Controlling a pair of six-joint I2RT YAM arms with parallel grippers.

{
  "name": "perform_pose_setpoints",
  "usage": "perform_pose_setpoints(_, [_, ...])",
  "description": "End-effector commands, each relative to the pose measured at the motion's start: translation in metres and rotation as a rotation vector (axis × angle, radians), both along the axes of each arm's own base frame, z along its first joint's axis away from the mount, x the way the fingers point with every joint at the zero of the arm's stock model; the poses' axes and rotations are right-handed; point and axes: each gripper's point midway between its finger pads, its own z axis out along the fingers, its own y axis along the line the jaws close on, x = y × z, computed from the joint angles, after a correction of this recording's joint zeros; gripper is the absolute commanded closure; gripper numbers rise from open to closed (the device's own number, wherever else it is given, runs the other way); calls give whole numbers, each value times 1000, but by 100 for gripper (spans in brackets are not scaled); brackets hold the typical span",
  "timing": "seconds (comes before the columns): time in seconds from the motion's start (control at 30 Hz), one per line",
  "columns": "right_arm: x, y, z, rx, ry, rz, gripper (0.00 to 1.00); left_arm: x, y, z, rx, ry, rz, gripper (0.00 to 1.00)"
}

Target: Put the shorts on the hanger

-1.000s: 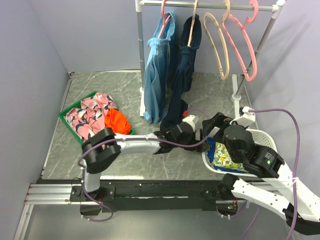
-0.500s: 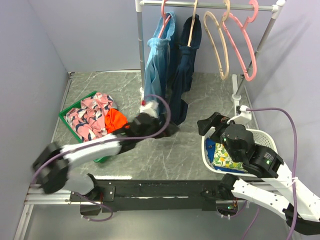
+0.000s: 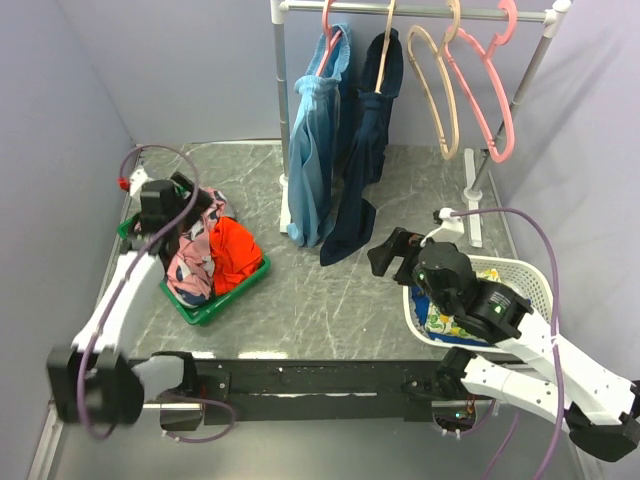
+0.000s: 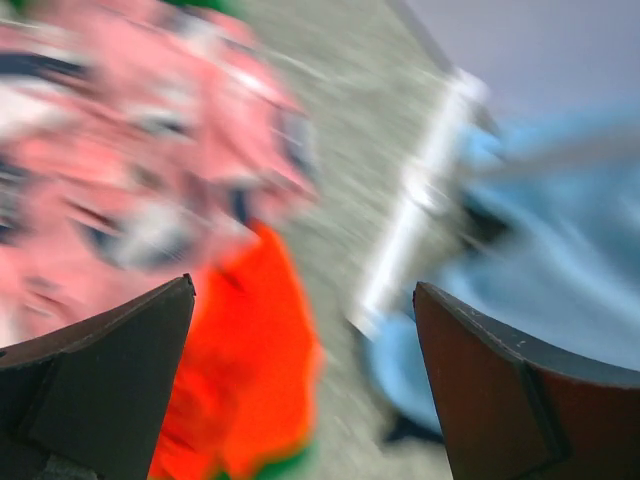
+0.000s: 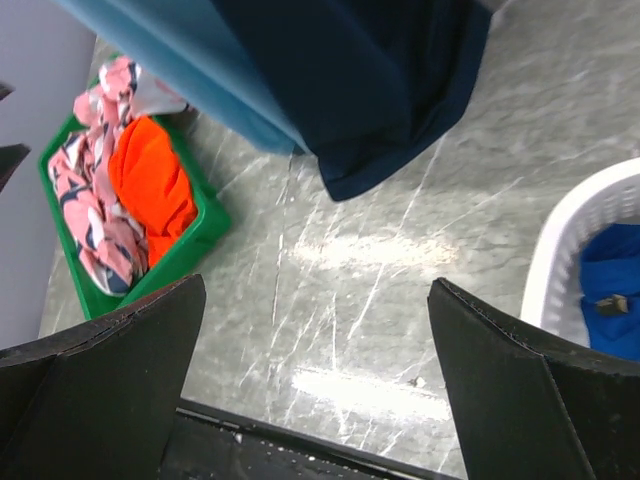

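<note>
Left gripper point(image 4: 305, 290) is spread wide with nothing between the fingers, and it hangs over the far end of the green tray point(image 3: 215, 305) on the left side of the table point(image 3: 320, 300). The left wrist view is badly smeared, so I can't tell whether it touches the cloth below. Right under it are the shorts point(image 3: 188, 262), a crumpled pink heap with navy and white shapes, lying in the tray's left half with an orange garment point(image 3: 235, 250) bunched up against them on the right. Right gripper point(image 5: 318, 285) is also gaping and empty, held over bare table near the middle, just beside the white basket point(image 3: 520, 275) that has a lemon-print cloth point(image 3: 450, 322) in it. Behind it, a light-blue garment point(image 3: 315, 150) and a navy garment point(image 3: 365, 150) hang side by side from the rail point(image 3: 420, 12). The hanger point(image 3: 440, 95) (the thin beige one) hangs bare on that rail to their right, next to a pink hanger point(image 3: 490, 100), well apart from the shorts.
</note>
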Motion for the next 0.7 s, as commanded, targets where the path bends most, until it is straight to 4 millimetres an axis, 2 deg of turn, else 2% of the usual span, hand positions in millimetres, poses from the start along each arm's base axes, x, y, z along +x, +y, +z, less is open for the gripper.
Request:
perform_pose_setpoints(0.0, [1, 13, 1, 24, -15, 51, 0, 25, 68, -23, 84, 82, 208, 1])
perform_pose_setpoints(0.1, [-1, 18, -5, 25, 0, 78, 0, 53, 93, -45, 72, 158, 288, 6])
perform_pose_setpoints(0.2, [-6, 21, -11, 33, 15, 107, 0, 94, 106, -65, 107, 213, 303, 11])
perform_pose_setpoints(0.27, [-8, 20, -14, 47, 15, 107, 0, 109, 109, -87, 115, 282, 298, 14])
perform_pose_setpoints(0.37, [-10, 17, -16, 58, 10, 103, 0, 117, 112, -111, 109, 344, 310, 19])
perform_pose_setpoints(0.43, [-11, 16, -16, 60, 6, 102, 0, 120, 111, -119, 100, 365, 302, 21])
perform_pose_setpoints(0.53, [-12, 14, -17, 55, 4, 101, 0, 115, 110, -139, 87, 423, 302, 40])
perform_pose_setpoints(0.57, [-12, 14, -16, 59, 1, 103, 0, 109, 108, -147, 81, 439, 301, 52])
perform_pose_setpoints(0.63, [-13, 13, -16, 60, -2, 103, 0, 106, 108, -149, 73, 435, 304, 65])
perform_pose_setpoints(0.67, [-13, 13, -16, 61, -5, 104, 0, 105, 108, -145, 69, 426, 299, 80])
